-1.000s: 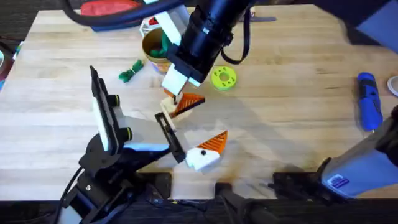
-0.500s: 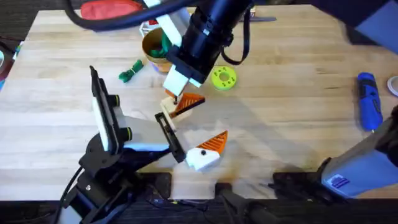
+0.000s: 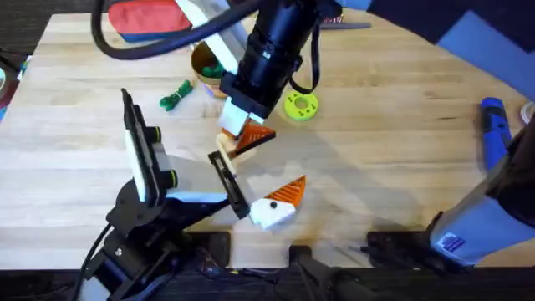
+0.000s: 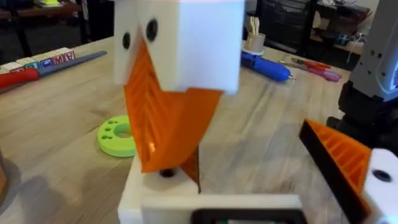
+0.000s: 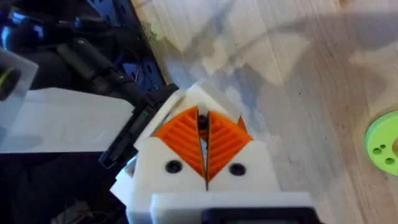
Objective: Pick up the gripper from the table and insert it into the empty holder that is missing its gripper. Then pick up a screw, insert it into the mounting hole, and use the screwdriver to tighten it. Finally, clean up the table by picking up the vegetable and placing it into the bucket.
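- My right arm reached across the middle, its jaws pointing down, clenched pad to pad on something small and dark I could not identify.
- My left jaws were open and held nothing.
- The vegetable lay beside the bucket.

Right arm hides bucket; screwdriver partly covered.

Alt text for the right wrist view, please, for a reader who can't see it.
The right gripper, white with orange ribbed pads, has its fingers closed together above a wooden table. A white holder and the other arm's black parts lie beyond it, and a lime-green disc sits at one edge.
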You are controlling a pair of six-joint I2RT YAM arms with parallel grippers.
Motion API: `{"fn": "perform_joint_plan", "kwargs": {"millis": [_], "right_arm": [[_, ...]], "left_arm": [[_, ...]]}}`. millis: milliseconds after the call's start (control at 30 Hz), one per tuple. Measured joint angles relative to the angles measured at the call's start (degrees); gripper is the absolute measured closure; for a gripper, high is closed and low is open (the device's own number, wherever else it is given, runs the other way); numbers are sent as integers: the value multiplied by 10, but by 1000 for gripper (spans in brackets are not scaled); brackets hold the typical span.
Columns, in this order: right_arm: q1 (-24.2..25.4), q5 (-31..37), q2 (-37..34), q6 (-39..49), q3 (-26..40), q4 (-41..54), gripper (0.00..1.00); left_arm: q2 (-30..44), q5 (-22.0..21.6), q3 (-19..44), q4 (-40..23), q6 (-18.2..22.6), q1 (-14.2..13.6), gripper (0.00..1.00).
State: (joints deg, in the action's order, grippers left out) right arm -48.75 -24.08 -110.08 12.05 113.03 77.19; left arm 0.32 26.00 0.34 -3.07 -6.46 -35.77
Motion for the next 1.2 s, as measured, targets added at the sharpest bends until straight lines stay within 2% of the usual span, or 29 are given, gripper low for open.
{"fn": "perform_joint_plan", "kwargs": {"millis": [100, 133, 200, 400, 600, 633, 800, 1000, 1067, 1200], "right_arm": [[0, 0, 0, 0, 0, 0, 998], [0, -1, 0, 0, 0, 1, 932], [0, -5, 0, 0, 0, 5, 639], [6, -14, 5, -13, 5, 19, 41], [56, 5, 39, -18, 5, 52, 8], [88, 18, 81, -18, 6, 72, 8], [122, 32, 169, -23, 1, 81, 9], [141, 50, 299, -43, -110, 53, 9], [141, 52, 349, -56, -163, 35, 9], [142, 57, 444, -93, -249, 20, 8]], "left_arm": [[0, 0, 0, 0, 0, 0, 15], [0, 0, 0, 0, 0, 0, 15], [0, 0, 0, 0, -2, 0, 14], [1, 3, 0, 1, -8, 0, 14], [0, 3, 0, 0, -4, 0, 15], [0, 3, 0, 0, -2, 0, 15], [0, 3, 0, 0, 0, 0, 15], [0, 3, 0, 0, 0, 0, 15], [0, 3, 0, 1, 0, 0, 92], [0, 4, 0, 1, 1, 0, 343]]}}
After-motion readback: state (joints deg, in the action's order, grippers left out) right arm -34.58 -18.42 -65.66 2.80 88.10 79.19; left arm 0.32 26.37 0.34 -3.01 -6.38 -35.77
